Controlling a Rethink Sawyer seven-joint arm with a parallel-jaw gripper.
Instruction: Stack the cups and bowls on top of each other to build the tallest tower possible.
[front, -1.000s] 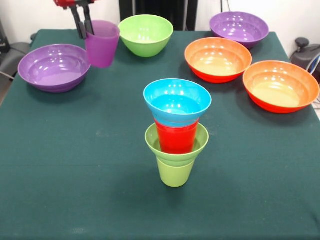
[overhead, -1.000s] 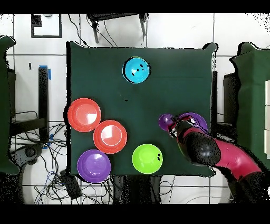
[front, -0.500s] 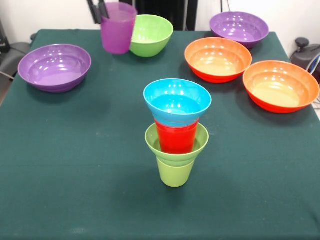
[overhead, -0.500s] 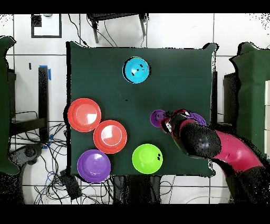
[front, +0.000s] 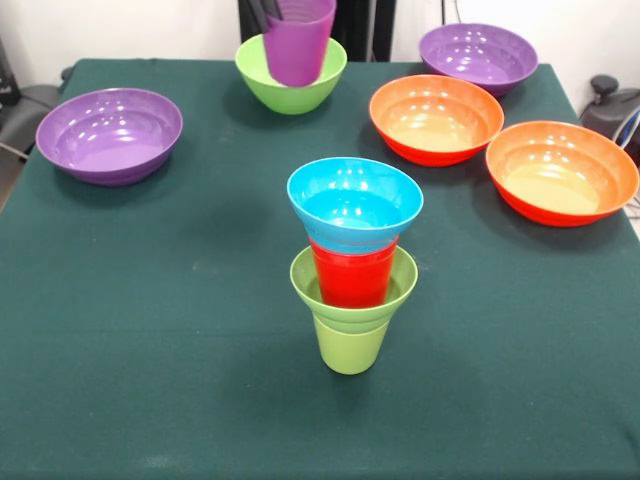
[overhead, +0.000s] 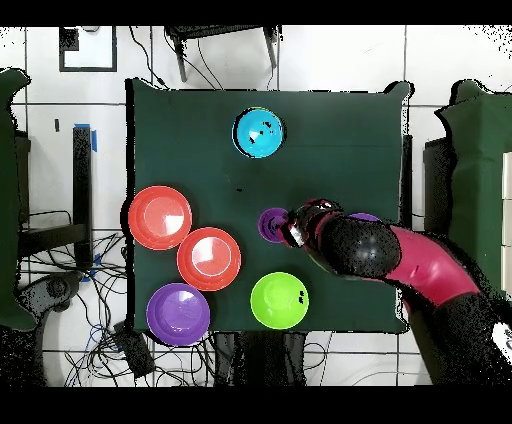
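Your gripper (front: 272, 12), top centre of the front view, pinches the purple cup (front: 298, 40) by its rim and holds it aloft, likely to clear the bowls. The tower (front: 353, 262) stands mid-frame, blue bowl (front: 355, 203) uppermost, awaiting it.

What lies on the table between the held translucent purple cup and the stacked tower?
Nothing: in the overhead view, only bare green cloth separates the translucent purple plastic cup from the tower's small blue ribbed bowl.
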